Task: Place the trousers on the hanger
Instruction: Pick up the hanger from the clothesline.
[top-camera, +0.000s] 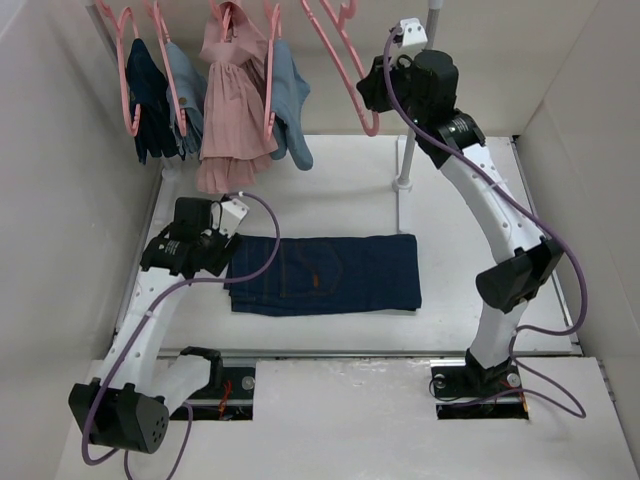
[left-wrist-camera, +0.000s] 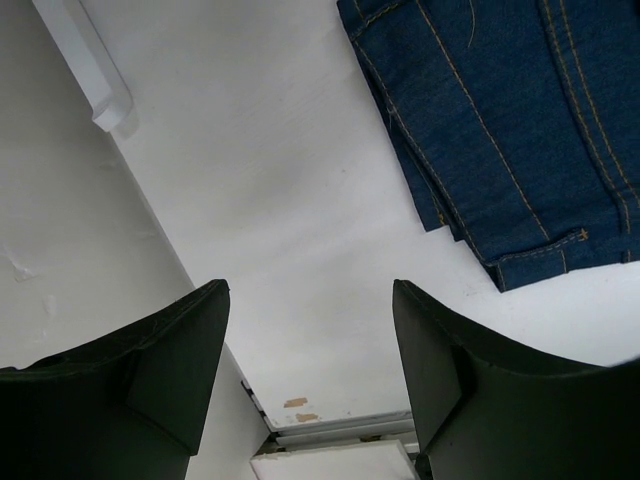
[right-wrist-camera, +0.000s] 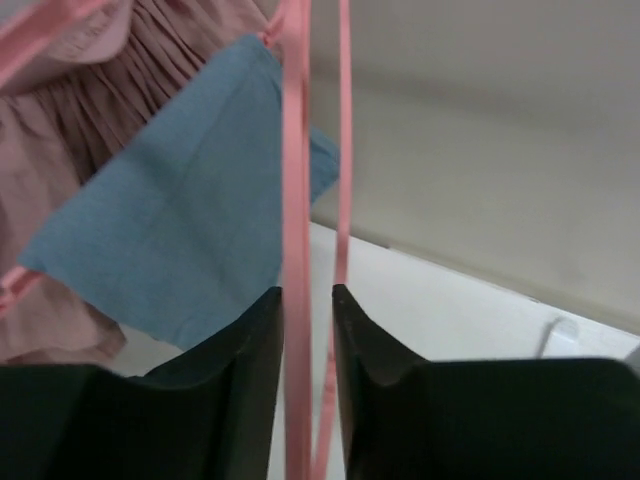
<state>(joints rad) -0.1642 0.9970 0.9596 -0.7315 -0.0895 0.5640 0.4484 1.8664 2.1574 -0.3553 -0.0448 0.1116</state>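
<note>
a robot lab test cell, boxed in white.
my left arm (top-camera: 150, 330) and right arm (top-camera: 495, 215) are bolted at the near edge of a white table (top-camera: 330, 200); white panels (top-camera: 60, 200) close it in left, right and far, and small garments (top-camera: 235, 110) on pink hangers (top-camera: 126, 75) hang along the far side.

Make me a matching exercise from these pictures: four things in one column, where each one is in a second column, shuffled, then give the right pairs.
Things:
1. trousers
2. hanger
3. pink dress
4. left gripper

Places:
A. hanging at the back among blue clothes
B. folded flat on the table
C. open above bare table, beside the trousers' edge
D. between the fingers of the right gripper

Pairs: 1-B, 2-D, 3-A, 4-C
</note>
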